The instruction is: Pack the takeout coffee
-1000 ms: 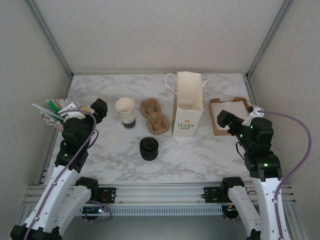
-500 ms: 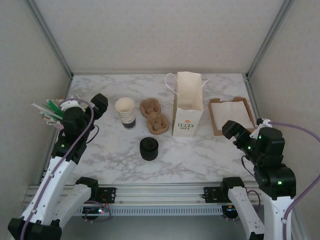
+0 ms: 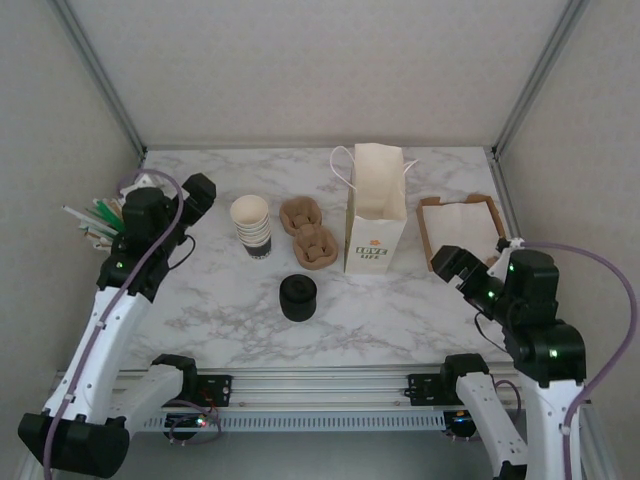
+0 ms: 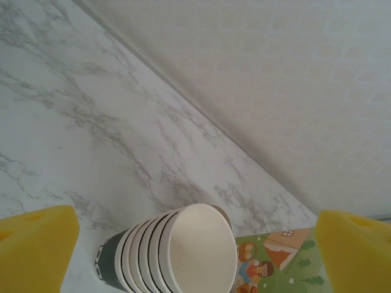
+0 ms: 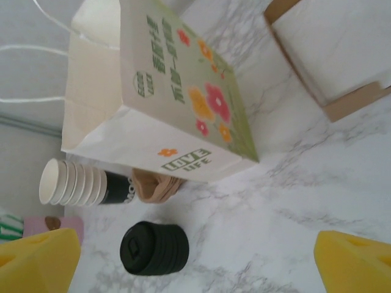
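- The cup stack [image 3: 250, 225] stands upright, mouths up; the lid stack [image 3: 298, 297] sits flat.
- The left gripper [image 3: 198, 192], fingers spread, points at the cups.
- The right gripper [image 3: 447, 263], fingers spread, faces the paper bag [image 3: 375, 215].

A marble table [image 3: 400, 310] is lying under everything. Near its middle a white bag [image 3: 376, 215] is standing upright and open, its front reading "LOVE LIFE" under a small orange flower and its side showing printed flowers. Just left of it, a brown pulp carrier is lying, its two joined cup wells one behind the other. Further left, stacked cream cups [image 3: 252, 228] are standing, the lowest showing a dark wall. Nearer the front edge, a squat stack of black lids [image 3: 298, 297] is sitting apart. Right of the bag, a brown tray [image 3: 423, 228] is holding white napkins [image 3: 462, 222]. At the far left, green and white straws [image 3: 95, 215] are fanning out.
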Robot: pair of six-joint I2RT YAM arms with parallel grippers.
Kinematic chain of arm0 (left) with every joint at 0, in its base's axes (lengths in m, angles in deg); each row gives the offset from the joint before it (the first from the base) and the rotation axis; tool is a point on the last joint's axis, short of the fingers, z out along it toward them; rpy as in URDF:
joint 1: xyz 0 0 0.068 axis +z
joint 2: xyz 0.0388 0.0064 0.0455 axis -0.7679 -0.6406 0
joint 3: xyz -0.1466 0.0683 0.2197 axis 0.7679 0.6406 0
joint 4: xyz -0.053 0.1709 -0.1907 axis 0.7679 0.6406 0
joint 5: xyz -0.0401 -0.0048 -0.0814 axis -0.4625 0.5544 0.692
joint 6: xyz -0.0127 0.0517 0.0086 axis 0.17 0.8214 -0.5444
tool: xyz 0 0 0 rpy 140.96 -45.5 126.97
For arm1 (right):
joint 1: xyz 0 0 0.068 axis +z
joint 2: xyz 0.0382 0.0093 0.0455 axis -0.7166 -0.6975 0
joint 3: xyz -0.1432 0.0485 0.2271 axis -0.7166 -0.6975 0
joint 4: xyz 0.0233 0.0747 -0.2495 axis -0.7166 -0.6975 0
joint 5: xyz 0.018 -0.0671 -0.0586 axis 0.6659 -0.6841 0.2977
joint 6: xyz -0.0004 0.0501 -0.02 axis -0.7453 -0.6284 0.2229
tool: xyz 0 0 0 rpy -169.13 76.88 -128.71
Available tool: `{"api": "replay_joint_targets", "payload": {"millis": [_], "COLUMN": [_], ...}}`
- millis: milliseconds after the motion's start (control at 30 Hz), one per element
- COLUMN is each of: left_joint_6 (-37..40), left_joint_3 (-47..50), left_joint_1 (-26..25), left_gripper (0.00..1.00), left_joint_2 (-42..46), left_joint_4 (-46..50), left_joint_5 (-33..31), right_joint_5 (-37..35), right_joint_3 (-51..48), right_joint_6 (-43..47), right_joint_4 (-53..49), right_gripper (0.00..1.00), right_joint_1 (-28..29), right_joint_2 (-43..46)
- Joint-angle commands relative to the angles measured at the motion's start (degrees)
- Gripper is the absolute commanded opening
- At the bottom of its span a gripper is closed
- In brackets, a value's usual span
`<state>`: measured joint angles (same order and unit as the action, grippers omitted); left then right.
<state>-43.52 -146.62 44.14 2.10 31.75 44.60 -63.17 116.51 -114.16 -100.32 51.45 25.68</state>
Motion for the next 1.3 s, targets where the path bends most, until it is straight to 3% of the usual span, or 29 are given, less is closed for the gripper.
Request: {"api": "replay_joint_targets", "payload": {"millis": [0,167,400,633,867,1133,1267], "left_joint_6": [4.5,6.3,8.9,10.7,12.8,14.2,14.6], "left_joint_3": [-4.4,-8.3,-15.3,-20.7,-23.5,-24.8,-24.5], "left_joint_1": [-0.7,-4.2,-8.6,-12.1,-12.6,-12.6,-12.6], "left_gripper": [0.95,0.9,0.78,0.6,0.47,0.36,0.32], "left_joint_2": [-2.6,-5.3,-12.7,-20.3,-25.9,-30.0,-31.1], "left_joint_4": [7.2,12.0,21.7,28.2,30.2,31.1,30.9], "left_joint_5": [1.0,-2.4,-7.5,-11.1,-10.2,-10.5,-10.5], "right_joint_5": [7.4,12.7,12.4,6.5,-0.3,-3.5,-4.9], "right_joint_3": [-1.7,-2.3,-2.9,-5.0,-6.0,-5.4,-5.3], "right_joint_6": [0.7,1.2,5.2,7.9,8.6,9.4,9.3], "right_joint_4": [5.3,10.3,9.7,7.9,8.8,10.7,10.6], "right_gripper": [0.99,0.99,0.99,0.99,0.99,0.89,0.89], "right_joint_1": [0.5,1.7,8.7,19.7,30.4,36.1,36.8], "right_joint_2": [-3.0,-5.5,-8.5,-9.1,-14.0,-18.7,-19.3]}}
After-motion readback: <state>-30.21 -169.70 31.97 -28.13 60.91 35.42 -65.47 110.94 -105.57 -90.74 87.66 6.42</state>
